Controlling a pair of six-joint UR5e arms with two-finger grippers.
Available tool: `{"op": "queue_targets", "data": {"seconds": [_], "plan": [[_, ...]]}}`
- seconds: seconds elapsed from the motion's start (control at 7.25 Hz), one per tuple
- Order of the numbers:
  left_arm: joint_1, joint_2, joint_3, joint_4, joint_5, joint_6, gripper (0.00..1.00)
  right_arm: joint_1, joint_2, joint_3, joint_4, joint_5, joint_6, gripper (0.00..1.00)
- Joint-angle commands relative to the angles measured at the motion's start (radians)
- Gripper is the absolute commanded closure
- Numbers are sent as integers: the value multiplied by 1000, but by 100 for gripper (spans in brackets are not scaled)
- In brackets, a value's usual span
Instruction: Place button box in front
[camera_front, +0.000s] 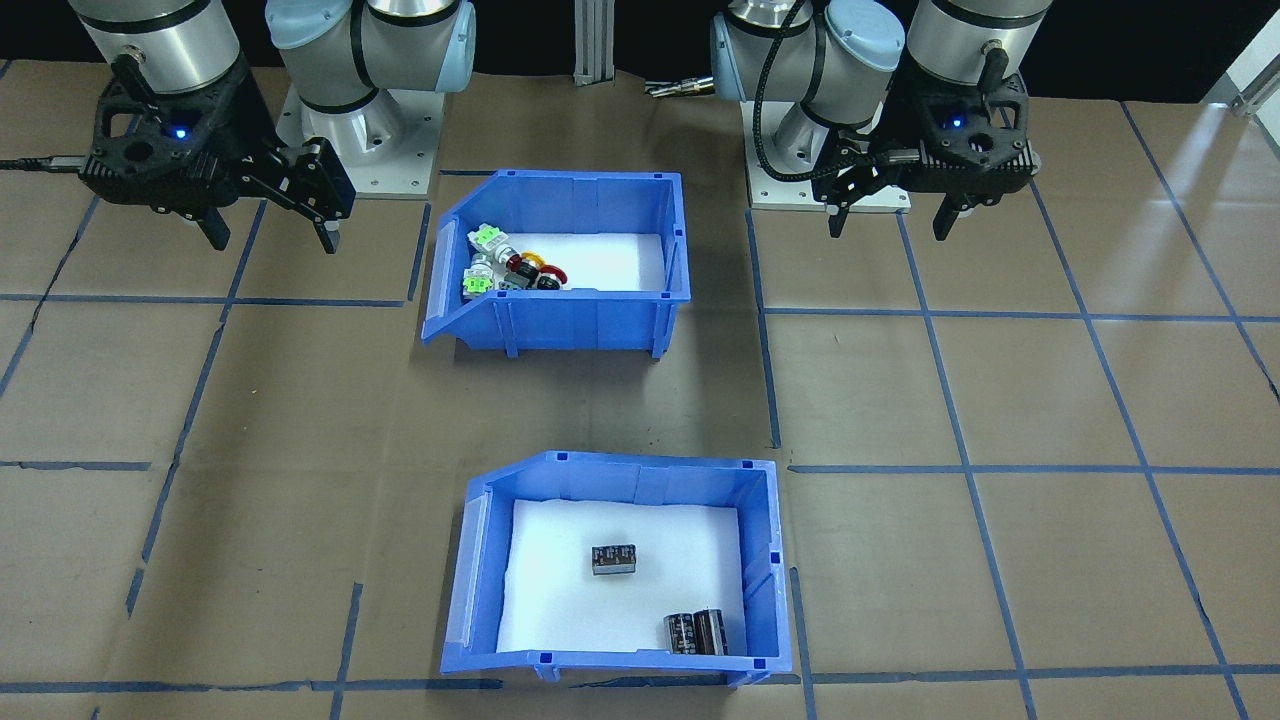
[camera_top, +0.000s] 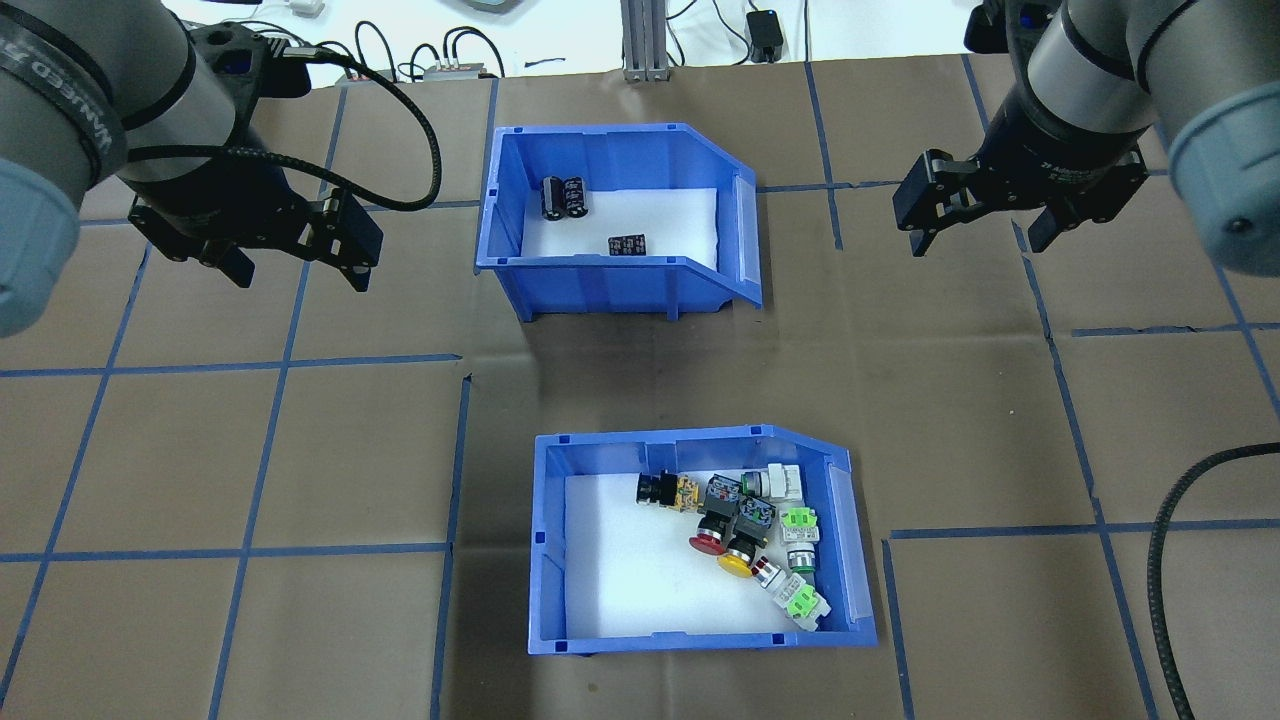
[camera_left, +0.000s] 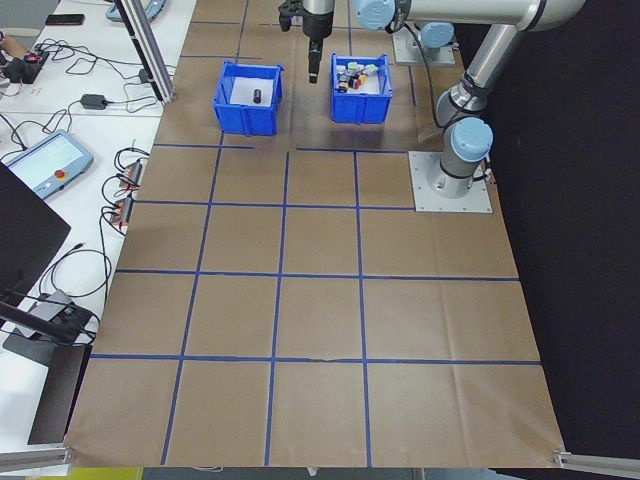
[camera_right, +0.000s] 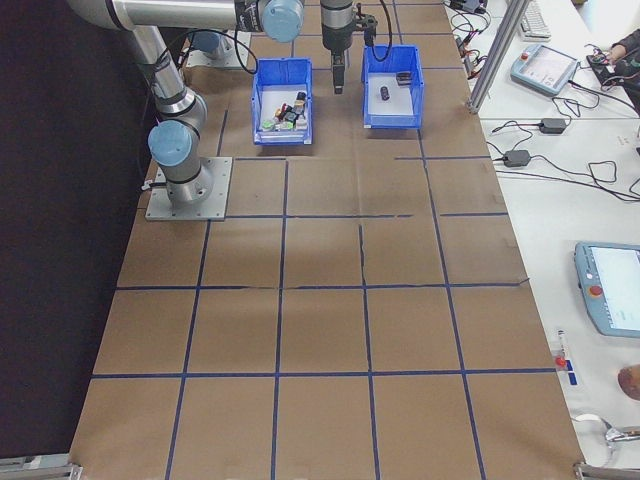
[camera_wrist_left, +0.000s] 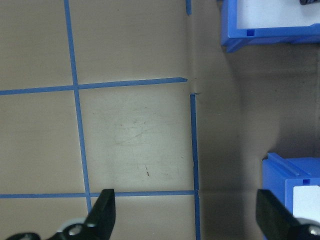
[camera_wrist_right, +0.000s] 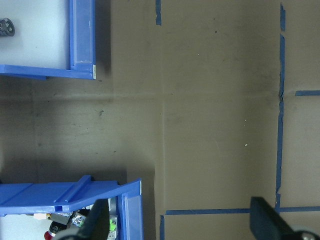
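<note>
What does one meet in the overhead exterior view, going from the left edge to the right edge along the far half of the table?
Left gripper, open → blue bin with dark capacitors → right gripper, open.

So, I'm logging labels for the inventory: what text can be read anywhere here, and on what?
Left arm's wrist band: white lettering, too blurred to read.
Right arm's wrist: small white print, unreadable.
Dark capacitors: markings too small.
Both bins, including the button box: no legible label.

Two blue bins (camera_top: 615, 275), three capacitors (camera_top: 564, 196).
</note>
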Motion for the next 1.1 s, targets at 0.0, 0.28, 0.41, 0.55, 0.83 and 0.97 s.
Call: {"op": "queue_targets", "data": {"seconds": [0.0,0.28,0.41,0.55,0.83,0.97], "plan": [[0,3,0,-1,1,0,0,0,0,0,0,0,0,0],[0,4,3,1,-2,0,0,0,-2,0,0,-3,0,0],[0,4,3,2,-1,0,0,0,-5,-2,2,-11,-4,0],[-1,13,5,-4,4,0,0,0,-5,-2,3,-8,-4,0],[-3,18,2,-2,-1,-1,0,0,6,-14,-3,3,-116,0],[-4,17,2,8,1,-11,0,0,18,-17,-11,3,-191,0]]}}
